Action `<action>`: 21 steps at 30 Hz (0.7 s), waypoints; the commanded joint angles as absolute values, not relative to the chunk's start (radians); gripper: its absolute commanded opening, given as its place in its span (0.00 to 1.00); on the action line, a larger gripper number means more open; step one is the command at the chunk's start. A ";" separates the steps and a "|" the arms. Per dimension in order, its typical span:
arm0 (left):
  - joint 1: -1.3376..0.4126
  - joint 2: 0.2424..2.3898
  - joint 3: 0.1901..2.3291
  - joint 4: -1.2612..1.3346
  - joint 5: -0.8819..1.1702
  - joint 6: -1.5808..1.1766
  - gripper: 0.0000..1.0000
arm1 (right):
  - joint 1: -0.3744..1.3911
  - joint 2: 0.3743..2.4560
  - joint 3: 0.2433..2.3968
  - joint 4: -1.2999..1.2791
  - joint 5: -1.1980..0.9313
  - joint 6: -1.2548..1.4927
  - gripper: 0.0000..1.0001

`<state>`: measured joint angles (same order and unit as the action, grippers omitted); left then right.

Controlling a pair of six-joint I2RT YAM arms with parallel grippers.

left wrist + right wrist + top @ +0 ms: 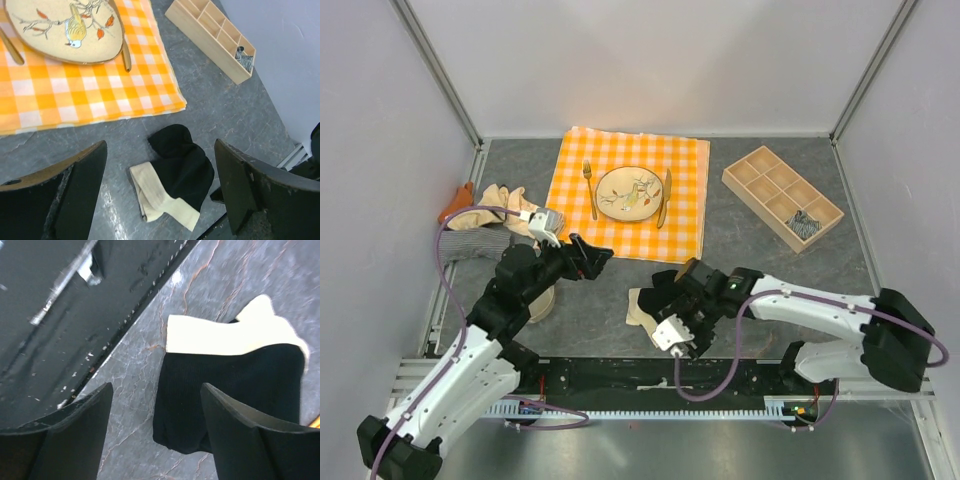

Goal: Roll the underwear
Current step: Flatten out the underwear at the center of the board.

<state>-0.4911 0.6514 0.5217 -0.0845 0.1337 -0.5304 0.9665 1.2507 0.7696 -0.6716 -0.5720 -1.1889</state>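
A black underwear with a cream band (642,303) lies crumpled on the grey table near the front, between the two arms. In the left wrist view the black underwear (182,167) lies below and between the open fingers. My left gripper (592,258) hovers open to its left, empty. My right gripper (665,298) is open, low over the garment's right side. The black cloth (235,390) reaches under its right finger (235,435). A pile of cream, orange and striped underwear (485,218) lies at the far left. A striped roll (805,222) sits in the wooden box.
An orange-and-white checked tablecloth (685,215) at the back centre carries a plate (630,193), fork and knife. A wooden compartment box (765,180) stands at the back right. A cream thing (542,302) lies partly hidden under my left arm. The black front rail (45,315) is close.
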 commanded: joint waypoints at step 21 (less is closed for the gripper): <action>-0.499 0.501 0.307 -0.198 0.261 -0.669 0.83 | 0.763 1.352 0.931 -0.646 -0.695 -0.931 0.00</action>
<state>-0.4911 0.4503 0.3264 -0.2539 0.1638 -0.6365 0.9428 1.4620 0.8520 -0.5934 -0.4580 -1.0122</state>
